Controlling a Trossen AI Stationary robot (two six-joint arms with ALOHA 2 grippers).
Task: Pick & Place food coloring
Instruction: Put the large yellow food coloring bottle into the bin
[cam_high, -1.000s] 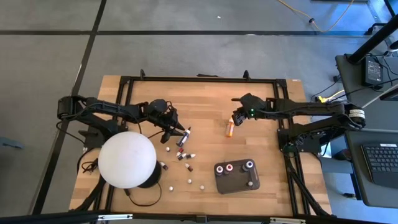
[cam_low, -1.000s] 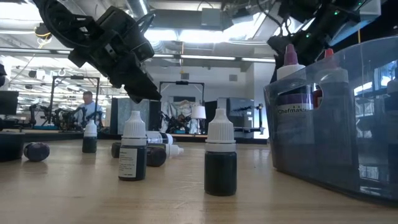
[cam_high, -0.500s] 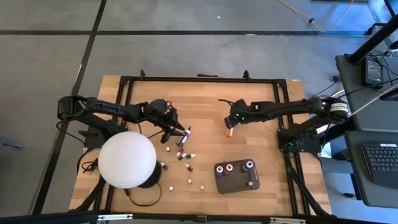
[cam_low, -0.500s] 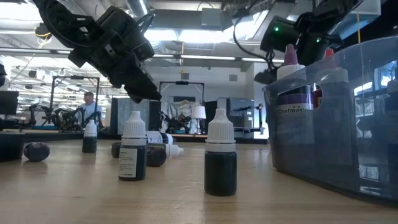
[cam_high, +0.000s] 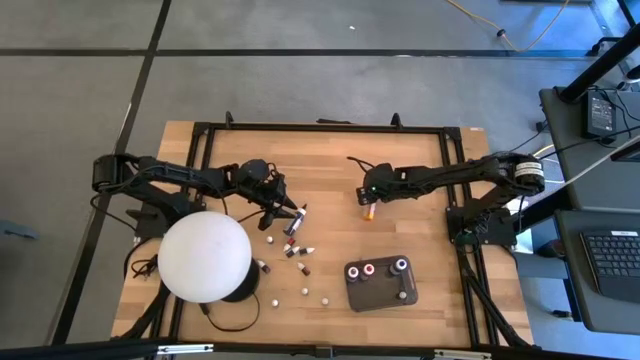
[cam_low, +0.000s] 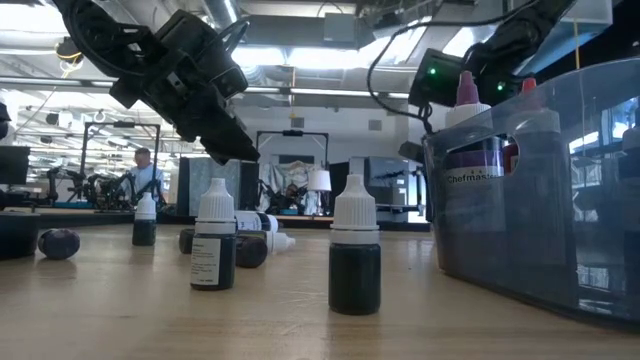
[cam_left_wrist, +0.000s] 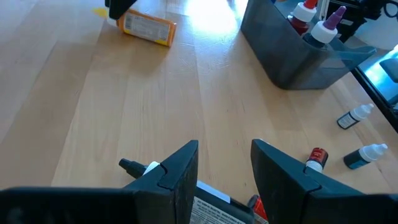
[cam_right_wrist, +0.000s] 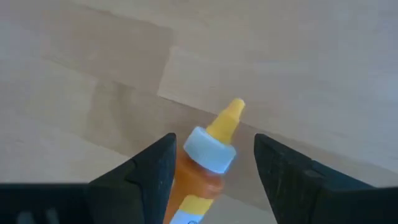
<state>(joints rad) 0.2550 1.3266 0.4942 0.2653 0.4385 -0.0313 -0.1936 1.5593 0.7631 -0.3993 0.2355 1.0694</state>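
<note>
The right tool (cam_right_wrist: 211, 168) is standing with its fingers apart on either side of the long orange bottle (cam_right_wrist: 200, 171), which is lying on its side on the bare tabletop (cam_high: 330, 170), nozzle pointing away from the wrist; neither finger looks to be pressing the body yet. To do this grasp well, I judge the tool should be settling lower so the pads meet the fat labelled body rather than the white collar or the tapering tip, since a round bottle lying flat is liable to roll or squirt out if pinched near the neck. Closing gently and evenly should be keeping it from twisting. From above, the bottle (cam_high: 368, 209) is lying near the middle of the tabletop, well apart from the dark grey tray (cam_high: 381, 285), where three bottles are already standing, so a clean lift is needed before carrying across. The left tool (cam_left_wrist: 224, 168) is waiting with fingers apart, hovering over the scattered small bottles (cam_high: 297, 248) beside the white dome (cam_high: 204, 257).
</note>
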